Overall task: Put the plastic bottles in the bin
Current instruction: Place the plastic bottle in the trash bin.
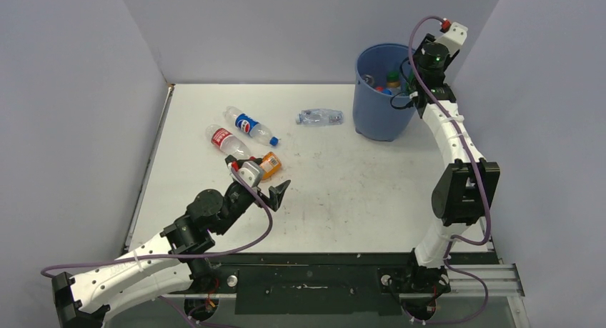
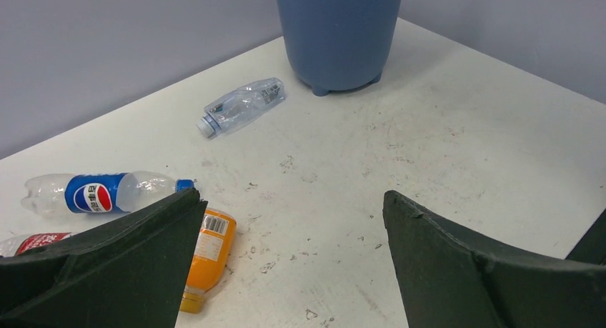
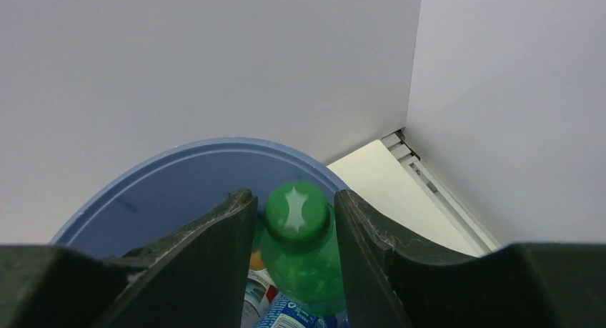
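The blue bin stands at the back right and holds several bottles. My right gripper hangs over its rim. In the right wrist view its fingers stand slightly apart, and a green bottle sits cap-up between and below them, blurred, with a gap on its left. My left gripper is open and empty well above the table. An orange juice bottle lies by its left finger. A blue-label bottle, a red-label bottle and a clear bottle lie on the table.
The table is white and walled at the back and on both sides. The bin also shows in the left wrist view, far ahead, with the clear bottle to its left. Blue-label and other bottles lie inside the bin.
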Motion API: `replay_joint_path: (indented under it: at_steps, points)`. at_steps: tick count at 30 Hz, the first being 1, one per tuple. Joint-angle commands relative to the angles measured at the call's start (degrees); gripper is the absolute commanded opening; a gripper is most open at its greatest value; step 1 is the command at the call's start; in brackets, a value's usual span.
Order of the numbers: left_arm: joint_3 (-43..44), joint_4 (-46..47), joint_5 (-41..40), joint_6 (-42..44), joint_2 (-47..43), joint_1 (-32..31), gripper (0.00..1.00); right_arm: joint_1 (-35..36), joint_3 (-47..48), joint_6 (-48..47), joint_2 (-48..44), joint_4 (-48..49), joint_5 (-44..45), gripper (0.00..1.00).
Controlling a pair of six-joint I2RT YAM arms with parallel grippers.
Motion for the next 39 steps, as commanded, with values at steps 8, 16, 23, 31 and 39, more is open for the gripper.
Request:
replay_joint_path:
  at_steps: [8, 16, 23, 31, 39]
  points:
    - [2.4, 0.9, -0.6, 0.6, -0.3, -0.3, 0.96, -2.7, -0.1, 6.5, -1.7, -3.8, -7.8, 0.58]
    - [2.4, 0.8, 0.0, 0.5, -0.2, -0.3, 0.96, -2.7, 4.0, 9.2, -2.7, -5.9, -10.6, 0.5]
    - [2.4, 0.7, -0.3, 0.5, -0.5, -0.6, 0.96, -3.0, 6.0, 7.7, 0.8, -8.8, -11.7, 0.58]
    - [2.4, 0.7, -0.4, 0.8, 0.1, -0.7, 0.96, -1.4, 2.1, 9.1, -0.3, -1.9, -16.6, 0.68]
    - [3.0, 0.0, -6.9, -0.1, 1.6, -0.6, 0.96, 4.2, -8.0, 16.4, -12.6, 14.5, -18.5, 0.69]
